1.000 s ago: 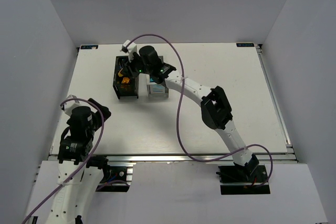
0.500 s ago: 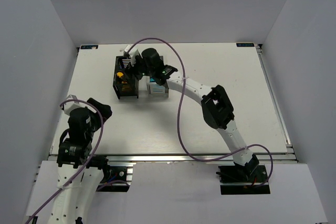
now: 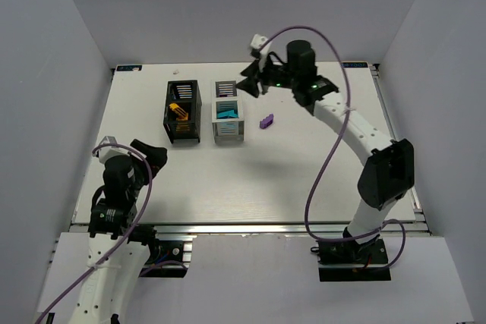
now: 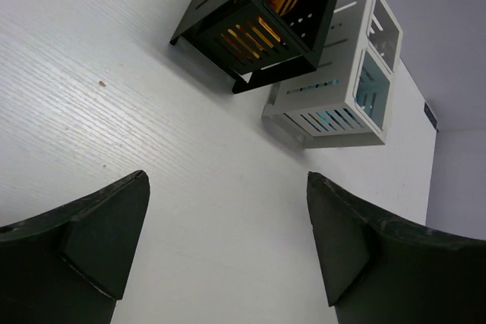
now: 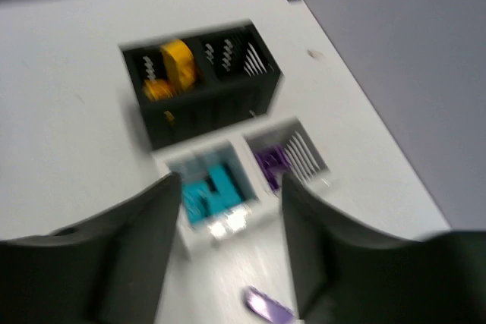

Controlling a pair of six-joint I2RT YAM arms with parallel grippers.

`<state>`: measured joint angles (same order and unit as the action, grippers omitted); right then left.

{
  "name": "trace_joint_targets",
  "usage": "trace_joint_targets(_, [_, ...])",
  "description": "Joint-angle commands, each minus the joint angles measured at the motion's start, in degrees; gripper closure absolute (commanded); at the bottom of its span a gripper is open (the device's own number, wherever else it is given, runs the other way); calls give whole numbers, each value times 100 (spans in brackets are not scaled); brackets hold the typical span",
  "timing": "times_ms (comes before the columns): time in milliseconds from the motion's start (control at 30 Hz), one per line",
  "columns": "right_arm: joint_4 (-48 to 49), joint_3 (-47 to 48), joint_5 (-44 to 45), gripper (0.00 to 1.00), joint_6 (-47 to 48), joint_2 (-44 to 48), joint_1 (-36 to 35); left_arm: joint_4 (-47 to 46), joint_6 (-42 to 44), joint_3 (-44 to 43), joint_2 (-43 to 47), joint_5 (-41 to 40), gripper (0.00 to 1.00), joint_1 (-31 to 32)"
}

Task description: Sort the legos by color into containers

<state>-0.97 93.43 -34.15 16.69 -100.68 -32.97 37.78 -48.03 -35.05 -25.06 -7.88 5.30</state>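
Left tool point(image 4: 226, 184) and right tool point(image 5: 228, 184) both gape empty; a purple brick point(image 3: 266, 121) lies on the worktop point(image 3: 304, 172) beside the white bin point(image 3: 228, 133).

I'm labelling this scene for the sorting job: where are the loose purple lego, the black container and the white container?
loose purple lego point(image 3: 266, 121), top external view, middle of the brick's top.
black container point(image 3: 183, 136), top external view, its near slatted wall.
white container point(image 3: 228, 134), top external view, its near slatted wall.
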Motion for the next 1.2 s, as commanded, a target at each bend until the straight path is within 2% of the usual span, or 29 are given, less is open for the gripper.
trace_joint_targets(0, [-1104,-386,-865,37,935,31,607,-437,-93,129,36,382,8,-38])
trace_joint_targets(33, [-1377,-413,-796,31,1324,23,669,-508,-75,156,54,462,14,-47])
trace_joint_targets(67, [-2049,-378,-725,22,1772,-56,739,-587,-57,226,71,541,21,-38])
trace_joint_targets(100, [-2430,-326,-542,19,2281,-118,757,-753,-57,261,80,664,27,-47])
trace_joint_targets(133, [-2738,-299,-427,16,3226,-162,783,-824,-57,296,115,726,39,-38])
trace_joint_targets(167, [-2968,-316,-347,13,3662,-188,801,-894,-75,332,115,761,42,-47])
trace_joint_targets(200, [-3283,-360,-216,11,4075,-241,827,-991,-118,393,115,779,42,-38])
trace_joint_targets(233, [-3347,-482,-250,11,5115,-285,967,-1061,-145,420,72,901,36,-38])
trace_joint_targets(367, [-3567,-291,-154,13,6449,-548,1091,-992,-172,402,-8,920,16,-38])
trace_joint_targets(400, [-3681,-142,-127,16,6644,-801,1117,-957,-172,394,-8,902,15,-47])
trace_joint_targets(500, [-4313,543,-39,23,7162,-1390,1126,-913,-198,402,45,876,13,-38])
trace_joint_targets(567, [-4552,912,40,24,7252,-1646,1117,-895,-215,428,71,867,13,-38])
trace_joint_targets(700, [-4438,1186,215,25,7235,-2130,1100,-808,-242,446,124,867,13,-38])
trace_joint_targets(1167, [-4042,1591,708,28,7041,-2947,889,-992,-259,525,-104,867,13,-47])
